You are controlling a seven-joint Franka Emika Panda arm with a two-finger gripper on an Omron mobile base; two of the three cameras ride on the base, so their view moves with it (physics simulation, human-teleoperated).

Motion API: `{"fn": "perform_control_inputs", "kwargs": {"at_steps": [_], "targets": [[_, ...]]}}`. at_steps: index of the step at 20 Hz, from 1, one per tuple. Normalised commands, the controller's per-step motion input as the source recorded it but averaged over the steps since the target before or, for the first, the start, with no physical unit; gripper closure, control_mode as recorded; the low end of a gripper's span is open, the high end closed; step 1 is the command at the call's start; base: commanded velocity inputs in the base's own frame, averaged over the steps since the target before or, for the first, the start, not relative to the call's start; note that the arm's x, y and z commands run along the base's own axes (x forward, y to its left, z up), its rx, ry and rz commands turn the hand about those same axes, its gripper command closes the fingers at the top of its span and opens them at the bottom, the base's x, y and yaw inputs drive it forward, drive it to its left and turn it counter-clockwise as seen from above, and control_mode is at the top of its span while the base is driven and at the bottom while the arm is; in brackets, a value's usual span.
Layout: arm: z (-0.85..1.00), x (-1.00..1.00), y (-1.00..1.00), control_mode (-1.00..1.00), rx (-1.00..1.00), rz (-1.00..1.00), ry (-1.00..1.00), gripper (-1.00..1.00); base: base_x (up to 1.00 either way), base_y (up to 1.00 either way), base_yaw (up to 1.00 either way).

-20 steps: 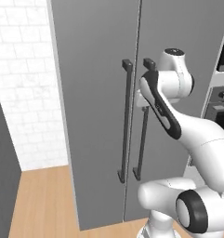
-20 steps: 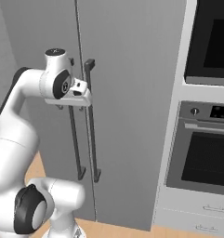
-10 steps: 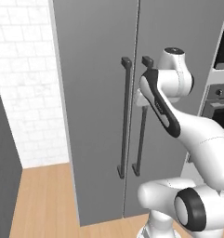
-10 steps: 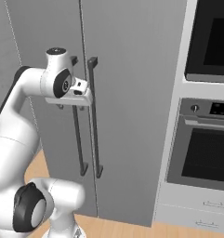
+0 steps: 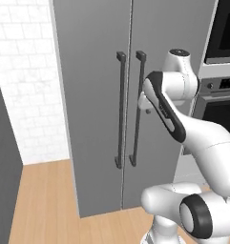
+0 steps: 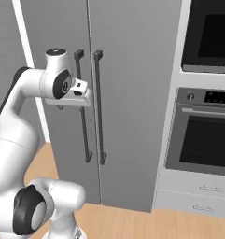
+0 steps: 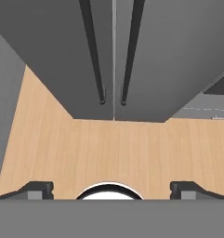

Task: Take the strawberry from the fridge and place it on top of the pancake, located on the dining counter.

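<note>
Evidently the task has barely begun: the fridge (image 5: 135, 95) at frame centre is closed, the strawberry presumably inside, and the tool (image 7: 111, 188), fingers apart and empty, points floorward near the handles (image 6: 88, 112).

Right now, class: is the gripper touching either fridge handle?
Apart. In the hand view, the gripper points at the floor, jaws wide, both handles of the fridge far beyond.
</note>
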Motion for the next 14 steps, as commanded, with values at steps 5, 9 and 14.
{"fn": "perform_control_inputs", "kwargs": {"at_steps": [5,9,14], "targets": [[0.0,0.0,0.0,1.0,0.0,0.0,0.0,-1.0,-0.26,-0.04,-0.06],[-0.04,0.21,-0.03,-1.0,0.0,0.0,-0.04,-1.0,0.0,-0.01,0.0],[-0.09,0.85,-0.01,-1.0,0.0,0.03,-0.17,-1.0,0.0,0.0,0.0]]}}
